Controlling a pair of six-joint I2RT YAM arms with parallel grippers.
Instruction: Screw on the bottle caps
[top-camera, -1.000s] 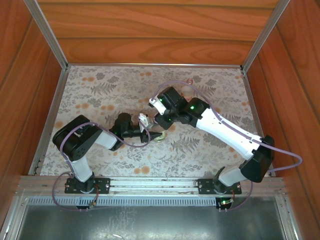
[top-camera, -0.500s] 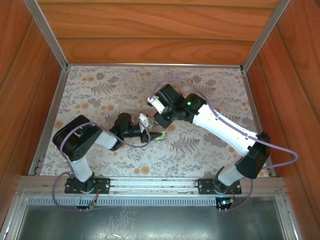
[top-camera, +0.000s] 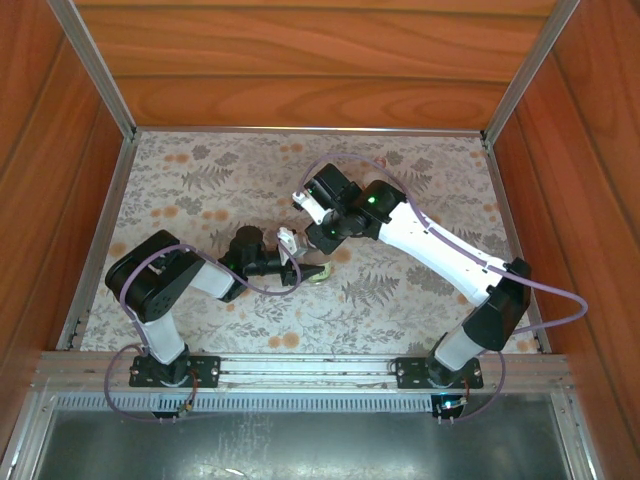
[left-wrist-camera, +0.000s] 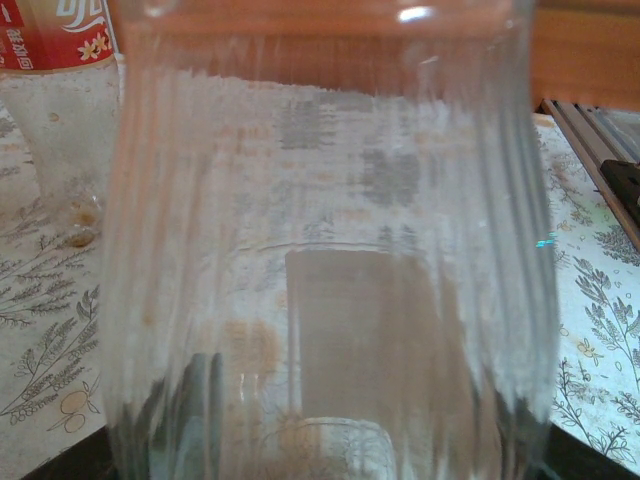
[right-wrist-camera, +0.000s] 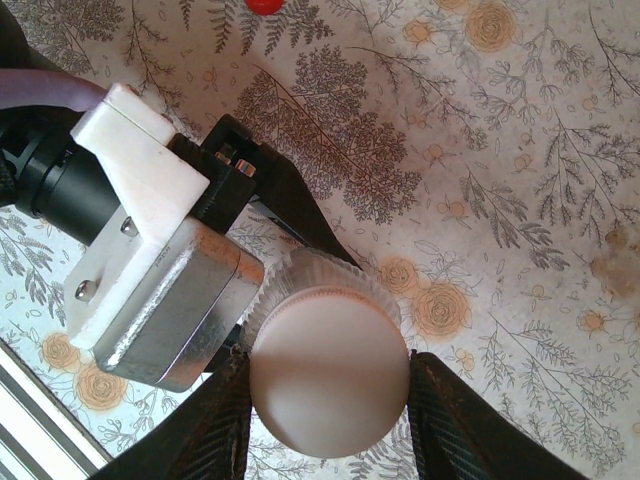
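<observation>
Your right claw (right-wrist-camera: 328, 398) is clenched across the small white round plastic cap (right-wrist-camera: 328, 365). The cap sits straight beneath the claw, on the neck of the clear ribbed plastic bottle (left-wrist-camera: 330, 280). Your left claw (top-camera: 292, 250) grasps that upright bottle from the side, so I judge the next twist should run about the bottle's vertical axis.

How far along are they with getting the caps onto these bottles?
Nothing looks finished yet. In hand: the left fingers grip the clear bottle while the right fingers pinch the white cap at its mouth. Left: the red cap lies loose on the table, for the red-labelled bottle standing apart.
</observation>
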